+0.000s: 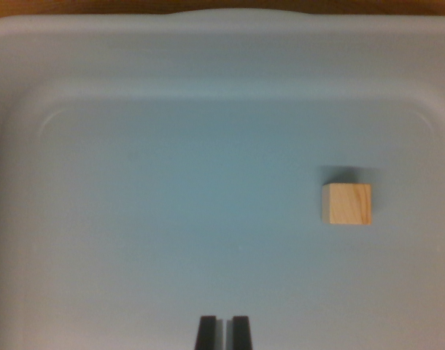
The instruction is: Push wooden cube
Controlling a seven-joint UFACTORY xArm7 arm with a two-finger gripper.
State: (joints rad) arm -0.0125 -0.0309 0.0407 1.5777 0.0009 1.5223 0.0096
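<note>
Wooden cube (346, 205) sits flat on the floor of the pale grey plastic bin (208, 65), toward the wrist view's right, about mid-depth. It's clear of every wall; nearest is the bin's right wall, with bare floor between them.

Hand (223, 332) is at the bottom edge of the wrist view, below and well to the left of the cube, not touching it. Its two dark fingertips (206, 332) are pressed nearly together, only a thin slit between them, pinching nothing. Can't tell from here how high the tips ride above the bin floor.

Risks as I see them:
- Hand isn't lined up with the cube. Driving straight ahead, it passes to the cube's left and misses entirely. Needs a shift toward the right first.
- Off-centre contact: clipping a corner rather than a flat face will likely spin the cube instead of sliding it.
- Height is unknown. Too low and the tips scrape the bin floor; too high and they catch the cube's top edge, tipping it or skipping over.
- Bin floor looks smooth, so the cube may shoot ahead of the hand on a fast push.
- Pushing rightward runs out of floor soonest; the cube could jam against the bin's right wall.
</note>
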